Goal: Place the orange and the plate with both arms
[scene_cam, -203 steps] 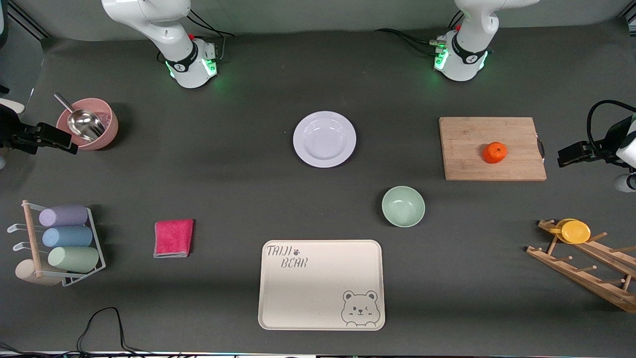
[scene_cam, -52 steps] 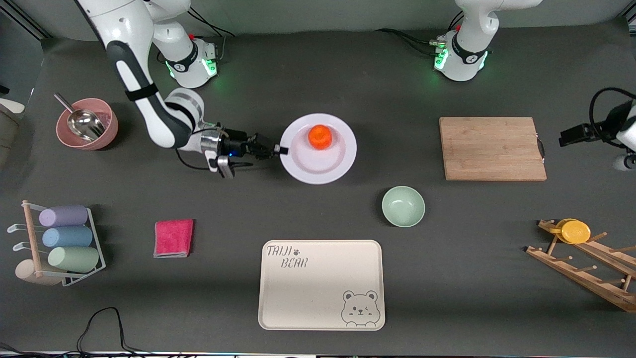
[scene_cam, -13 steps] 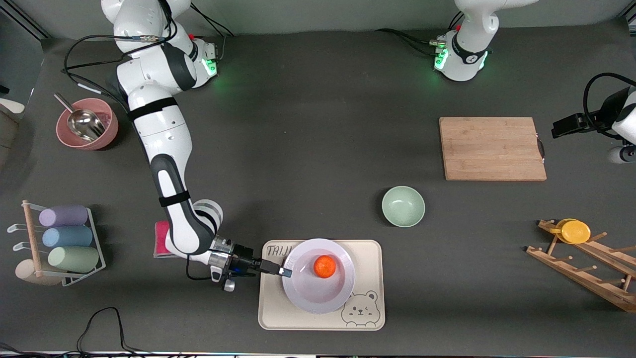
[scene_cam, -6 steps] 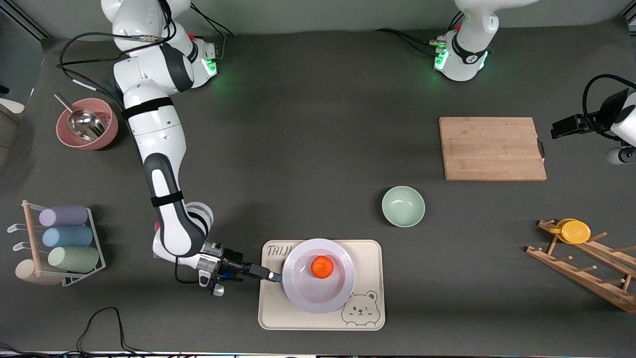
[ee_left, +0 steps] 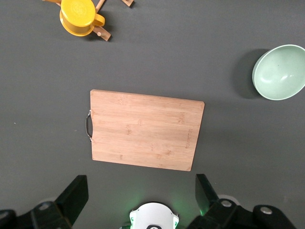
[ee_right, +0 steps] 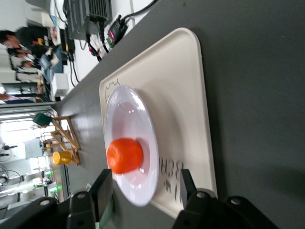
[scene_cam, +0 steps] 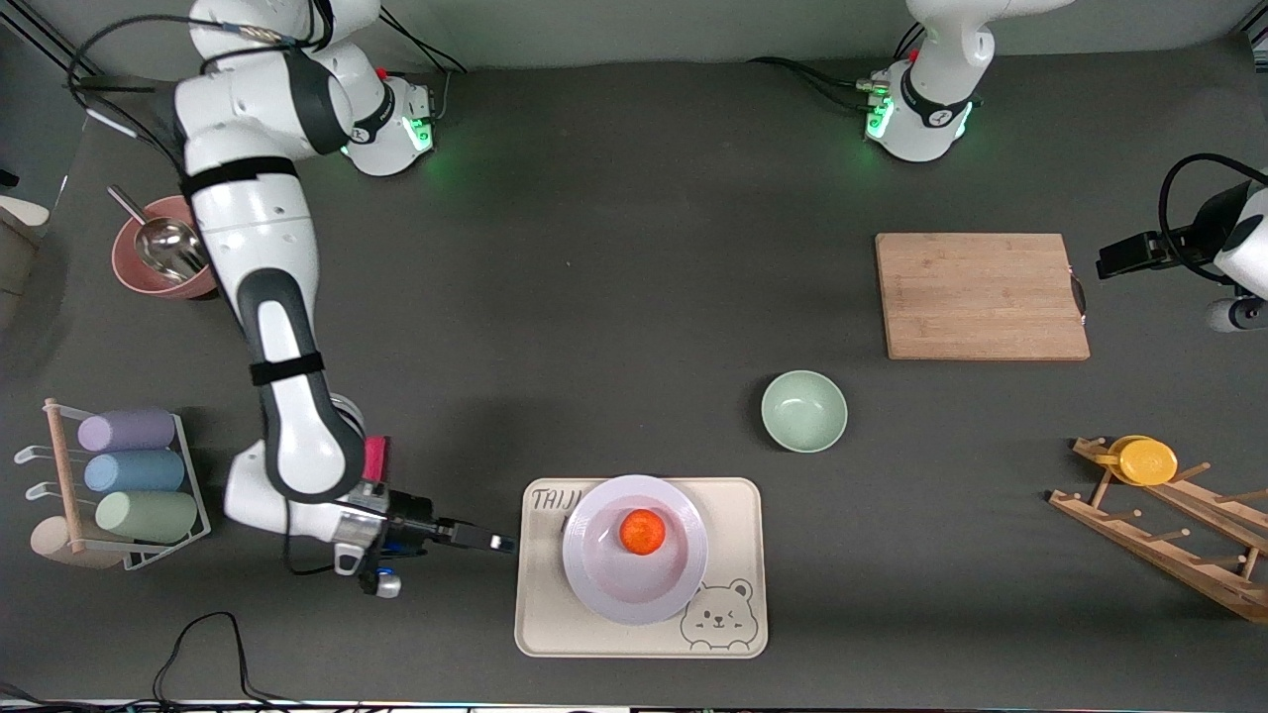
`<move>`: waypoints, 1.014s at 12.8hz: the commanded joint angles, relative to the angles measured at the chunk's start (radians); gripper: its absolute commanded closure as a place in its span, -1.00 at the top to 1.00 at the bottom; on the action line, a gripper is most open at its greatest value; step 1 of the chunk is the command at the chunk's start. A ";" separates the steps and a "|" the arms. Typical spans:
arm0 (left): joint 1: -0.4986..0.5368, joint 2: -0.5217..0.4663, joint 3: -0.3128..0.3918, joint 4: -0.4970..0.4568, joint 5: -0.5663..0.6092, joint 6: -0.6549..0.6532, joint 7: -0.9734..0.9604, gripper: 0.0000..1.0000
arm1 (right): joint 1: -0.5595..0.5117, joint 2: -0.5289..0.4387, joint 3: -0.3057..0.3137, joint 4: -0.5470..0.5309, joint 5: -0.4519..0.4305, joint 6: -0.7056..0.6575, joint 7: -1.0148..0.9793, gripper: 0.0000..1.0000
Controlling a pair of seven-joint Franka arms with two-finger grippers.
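Surface: dark grey table (scene_cam: 614,297).
Tray (scene_cam: 555,634): beige, at the table's edge nearest the front camera.
Plate (scene_cam: 594,584): on the tray.
Orange (scene_cam: 642,532): in the plate's middle.
Right gripper (scene_cam: 500,543): fingers apart, empty, just off the tray's edge toward the right arm's end.
Left gripper (ee_left: 140,191): fingers wide apart, waiting over the cutting board (scene_cam: 981,295).

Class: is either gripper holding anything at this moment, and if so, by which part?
Nothing is held. The right gripper is open beside the tray, clear of the plate; the left gripper is open above the cutting board.
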 commanded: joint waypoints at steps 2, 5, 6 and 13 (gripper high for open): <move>0.004 0.012 -0.001 0.032 0.000 -0.029 -0.017 1.00 | -0.061 -0.308 -0.001 -0.228 -0.363 -0.134 0.139 0.65; 0.004 0.014 -0.001 0.032 0.000 -0.029 -0.017 1.00 | -0.087 -0.552 -0.001 -0.342 -0.702 -0.269 0.212 1.00; 0.004 0.014 -0.001 0.030 0.000 -0.029 -0.017 1.00 | -0.089 -0.620 -0.001 -0.355 -0.808 -0.321 0.263 1.00; 0.004 0.014 -0.001 0.032 0.000 -0.029 -0.017 1.00 | -0.155 -0.829 -0.007 -0.309 -1.150 -0.558 0.335 1.00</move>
